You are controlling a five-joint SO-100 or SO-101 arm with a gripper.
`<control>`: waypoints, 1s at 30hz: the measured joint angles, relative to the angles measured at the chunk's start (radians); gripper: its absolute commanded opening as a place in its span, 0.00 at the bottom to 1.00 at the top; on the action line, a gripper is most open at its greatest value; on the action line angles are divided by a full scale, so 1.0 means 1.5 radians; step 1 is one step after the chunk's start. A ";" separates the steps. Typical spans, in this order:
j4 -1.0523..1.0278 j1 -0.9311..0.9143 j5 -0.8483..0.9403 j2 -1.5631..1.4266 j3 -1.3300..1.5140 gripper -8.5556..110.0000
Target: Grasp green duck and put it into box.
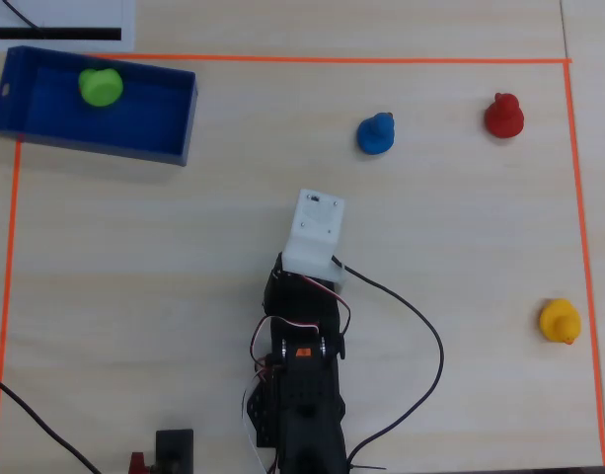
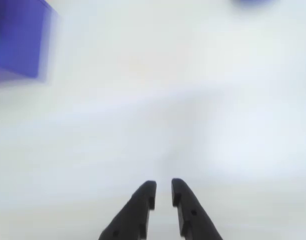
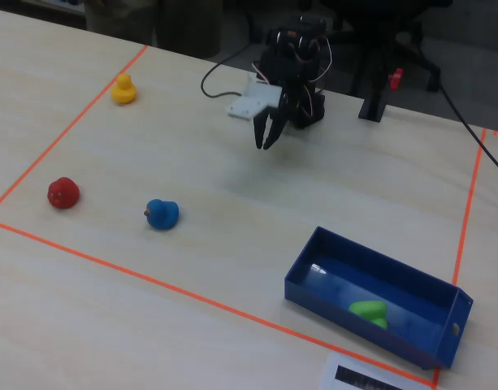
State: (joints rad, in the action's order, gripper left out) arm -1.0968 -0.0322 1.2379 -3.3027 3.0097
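Green duck (image 1: 100, 86) lies inside the dark-blue box (image 1: 154, 146), about midway along the box in the overhead view; in the fixed view it sits on the box floor near the front wall. The box rests at the corner of the orange tape outline (image 1: 332, 59) on the pale wooden surface (image 1: 134, 276). The gripper (image 2: 162, 192) hangs above bare surface, well apart from the box, its two dark fingers nearly closed with only a thin gap and nothing between them. A blue duck (image 1: 377, 133), a red duck (image 1: 503, 116) and a yellow duck (image 1: 560, 321) stand scattered elsewhere inside the outline.
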 measured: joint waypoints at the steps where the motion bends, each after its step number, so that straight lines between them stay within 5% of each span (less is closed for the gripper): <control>1: 0.000 0.001 0.008 -0.002 0.031 0.07; 7: -0.122 0.017 0.015 -0.012 0.072 0.07; 11: -0.129 0.017 0.026 -0.014 0.072 0.14; 30: -0.130 -0.013 0.027 -0.015 0.072 0.14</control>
State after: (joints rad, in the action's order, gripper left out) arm -1.2916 -0.0522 1.2778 -3.3257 3.1170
